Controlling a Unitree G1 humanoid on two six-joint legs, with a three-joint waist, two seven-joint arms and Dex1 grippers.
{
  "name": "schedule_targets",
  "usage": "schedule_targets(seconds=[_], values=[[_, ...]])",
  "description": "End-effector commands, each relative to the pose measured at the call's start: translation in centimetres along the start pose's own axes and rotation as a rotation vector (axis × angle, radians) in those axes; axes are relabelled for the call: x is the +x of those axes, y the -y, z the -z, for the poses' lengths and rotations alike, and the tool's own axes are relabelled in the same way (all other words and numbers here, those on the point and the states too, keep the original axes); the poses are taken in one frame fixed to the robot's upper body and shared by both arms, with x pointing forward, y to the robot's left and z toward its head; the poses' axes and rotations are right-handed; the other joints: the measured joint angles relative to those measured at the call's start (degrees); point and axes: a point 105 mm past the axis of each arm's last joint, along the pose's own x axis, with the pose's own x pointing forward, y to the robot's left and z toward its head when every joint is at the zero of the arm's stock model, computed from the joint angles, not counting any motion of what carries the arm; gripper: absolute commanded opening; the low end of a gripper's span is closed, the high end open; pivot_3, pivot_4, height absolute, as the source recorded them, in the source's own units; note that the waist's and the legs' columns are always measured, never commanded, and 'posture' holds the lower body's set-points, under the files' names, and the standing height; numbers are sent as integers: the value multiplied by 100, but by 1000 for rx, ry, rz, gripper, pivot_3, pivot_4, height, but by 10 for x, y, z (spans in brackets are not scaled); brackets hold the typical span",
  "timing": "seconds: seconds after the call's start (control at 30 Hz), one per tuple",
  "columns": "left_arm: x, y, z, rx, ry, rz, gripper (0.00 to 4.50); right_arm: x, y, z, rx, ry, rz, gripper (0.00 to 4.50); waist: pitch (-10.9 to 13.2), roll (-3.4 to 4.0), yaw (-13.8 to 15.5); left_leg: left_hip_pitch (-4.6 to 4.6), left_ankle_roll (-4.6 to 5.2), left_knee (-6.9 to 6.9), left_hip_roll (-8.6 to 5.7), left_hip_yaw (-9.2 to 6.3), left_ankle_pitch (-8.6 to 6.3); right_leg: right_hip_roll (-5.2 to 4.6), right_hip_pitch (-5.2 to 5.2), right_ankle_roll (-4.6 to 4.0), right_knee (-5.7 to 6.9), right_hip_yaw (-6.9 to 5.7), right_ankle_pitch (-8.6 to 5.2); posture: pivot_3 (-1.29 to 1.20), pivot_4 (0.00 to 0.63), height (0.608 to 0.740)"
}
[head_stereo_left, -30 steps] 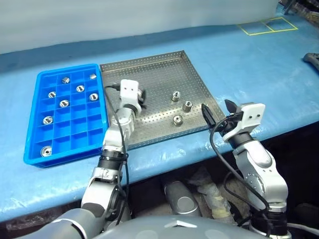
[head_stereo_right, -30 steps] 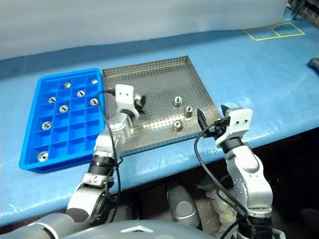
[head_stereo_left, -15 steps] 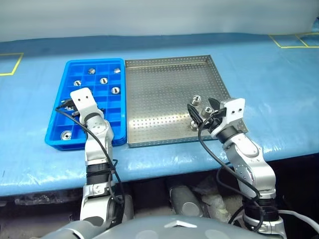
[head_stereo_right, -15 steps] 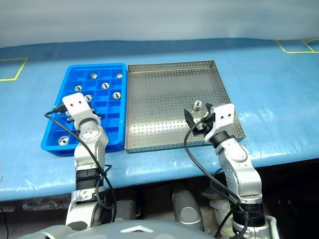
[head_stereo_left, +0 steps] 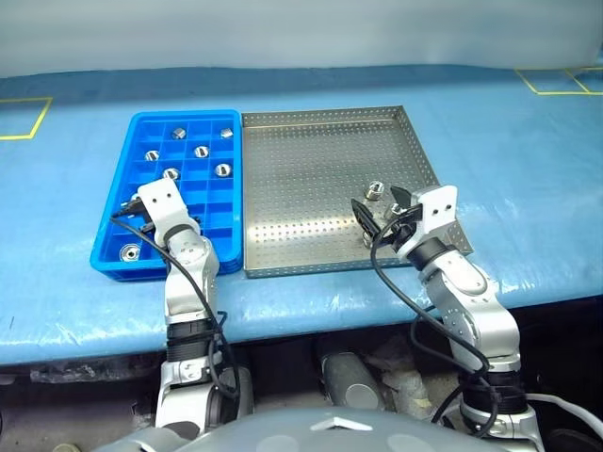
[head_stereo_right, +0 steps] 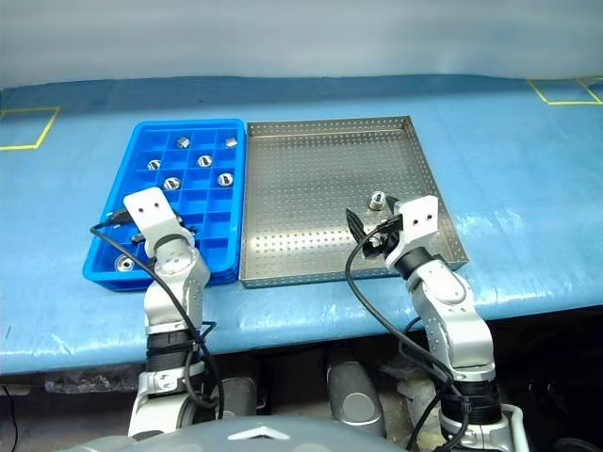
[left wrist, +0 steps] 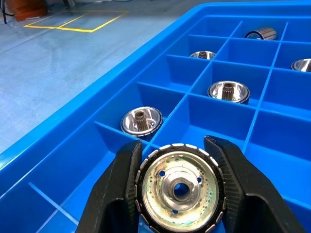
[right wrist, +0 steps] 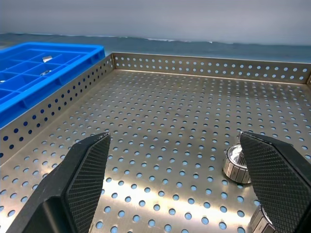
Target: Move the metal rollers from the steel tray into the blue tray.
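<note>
1. Table (head_stereo_left: 528, 141): covered in blue sheet; it carries the blue tray (head_stereo_left: 108, 212) and the steel tray (head_stereo_left: 311, 179), set side by side with their long edges touching. The blue tray lies on the robot's left of the steel tray.
2. Left gripper (left wrist: 177, 187): fingers (left wrist: 116, 189) clenched on one roller (left wrist: 179, 188), gripped by its ribbed rim with the flat end and centre hole facing the wrist camera. In the head view the left gripper (head_stereo_left: 141, 209) hangs over the near left part of the blue tray, above the compartments and not resting in one.
3. Right gripper (right wrist: 180, 184): fingers (right wrist: 85, 174) spread wide and grasping nothing. It stands over the near right corner of the steel tray, pointing across the perforated floor toward the blue tray.
4. Rollers in the steel tray: one (head_stereo_left: 374, 189) near the right rim, just beyond the right gripper; a second (right wrist: 236, 164) just beside the right finger; a third shows at the picture's edge – partly cut off. The rest of the steel tray's floor is bare.
5. Rollers in the blue tray: seven (head_stereo_left: 200, 152) in the far and middle compartments, one per compartment, and one (head_stereo_left: 129, 252) in the near left corner compartment – each well apart from the steel tray.
</note>
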Motion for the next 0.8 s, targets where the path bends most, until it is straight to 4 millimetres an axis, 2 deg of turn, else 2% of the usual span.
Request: schedule_targets(seconds=[0.03,0.1,0.2,0.23,0.37,0.5,0.67,0.8], values=[[-8,12,-16,-4,86,83,2707,-2,0,-11,-18,42,-3,4500,0,0,1,0,0,0,0,0,0,0,0,0,0,0,0,-92,150,740],[-18,33,-37,-78,207,312,3332,-3,1,-12,-8,46,-3,4500,0,0,3,-1,0,0,-1,0,0,-1,0,0,-1,0,0,-95,150,740],[-24,42,-50,-79,284,439,4386,-4,2,-11,14,25,-5,4500,0,0,2,-3,0,0,-1,2,0,-4,-1,-1,-2,0,0,-95,150,740],[-26,44,-54,-78,302,489,4475,-4,3,-7,12,-9,-6,4500,-1,1,1,-3,0,0,-1,3,0,-3,-1,-2,-2,1,0,-97,150,740],[-38,57,-64,-88,344,708,4475,-8,5,10,-3,-143,-24,4500,-1,2,-26,2,0,0,2,8,0,-1,-1,-5,1,3,-2,-95,150,740],[-60,69,-62,21,378,934,4475,-12,13,28,44,-291,-1,4500,-2,3,-14,3,0,0,6,6,0,4,-1,-7,3,2,-3,-70,150,740],[-71,67,-56,15,373,1039,4475,-11,15,33,57,-373,-22,4500,-2,3,-1,2,1,1,4,11,0,-1,0,-7,0,5,-3,-49,150,740],[-88,70,-52,99,412,1142,4475,-5,19,36,83,-464,-44,4500,-2,4,18,5,1,4,10,10,0,5,0,-13,5,3,-6,-20,150,740]])
